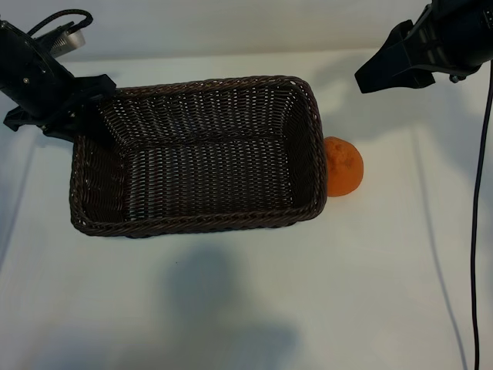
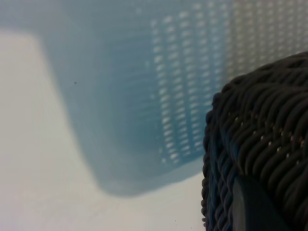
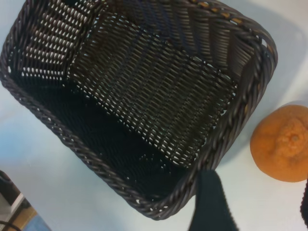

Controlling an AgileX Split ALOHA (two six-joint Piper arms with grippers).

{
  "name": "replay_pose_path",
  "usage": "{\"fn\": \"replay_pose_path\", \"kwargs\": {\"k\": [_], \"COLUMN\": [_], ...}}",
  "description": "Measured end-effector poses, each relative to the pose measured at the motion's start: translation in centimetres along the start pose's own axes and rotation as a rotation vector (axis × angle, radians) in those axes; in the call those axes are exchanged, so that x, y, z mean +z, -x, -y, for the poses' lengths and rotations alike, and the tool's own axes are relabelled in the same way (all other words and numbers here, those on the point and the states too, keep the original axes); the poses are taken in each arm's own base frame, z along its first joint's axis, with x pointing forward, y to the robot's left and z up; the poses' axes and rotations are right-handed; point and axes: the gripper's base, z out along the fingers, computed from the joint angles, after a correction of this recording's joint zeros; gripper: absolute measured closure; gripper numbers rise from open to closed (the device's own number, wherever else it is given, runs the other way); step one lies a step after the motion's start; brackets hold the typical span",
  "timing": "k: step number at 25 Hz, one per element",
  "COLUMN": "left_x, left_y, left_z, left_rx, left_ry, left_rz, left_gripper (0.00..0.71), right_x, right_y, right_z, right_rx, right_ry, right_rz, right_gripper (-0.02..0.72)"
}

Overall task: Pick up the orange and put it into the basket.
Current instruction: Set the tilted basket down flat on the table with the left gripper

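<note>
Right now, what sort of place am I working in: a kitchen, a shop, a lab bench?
Most likely a lab test bench: a bare white table holding only a wicker basket and an orange, with loose cable trailing beside the right arm.

This looks like a robotics lab bench, probably a test setup: a plain white surface (image 1: 231, 308) lit from above, two black robot arms with cabling at its far corners, and only a dark-brown woven wicker basket (image 1: 192, 223) and a small bumpy orange fruit (image 1: 343, 166) laid out.
</note>
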Motion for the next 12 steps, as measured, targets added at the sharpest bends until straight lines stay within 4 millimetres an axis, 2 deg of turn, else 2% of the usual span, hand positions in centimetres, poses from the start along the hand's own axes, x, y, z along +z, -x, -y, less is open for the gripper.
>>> {"fn": "replay_pose_path", "kwargs": {"k": [7,12], "left_x": [1.4,1.6], "left_y": [1.3,2.0], "left_z": [-0.8,-0.9], "left_rx": [-0.02,-0.02], "left_ry": [-0.004,-0.004], "left_rz": [-0.023,-0.018], "left_gripper": [0.536,0.536], "right_x": [0.0,0.0], "right_y": [0.0,0.0], "right_z": [0.0,0.0], "right_rx": [0.0,0.0], "right_ry": [0.002,0.002], "right_rz": [-0.004,-0.003], "right_gripper": [0.259,0.259]}}
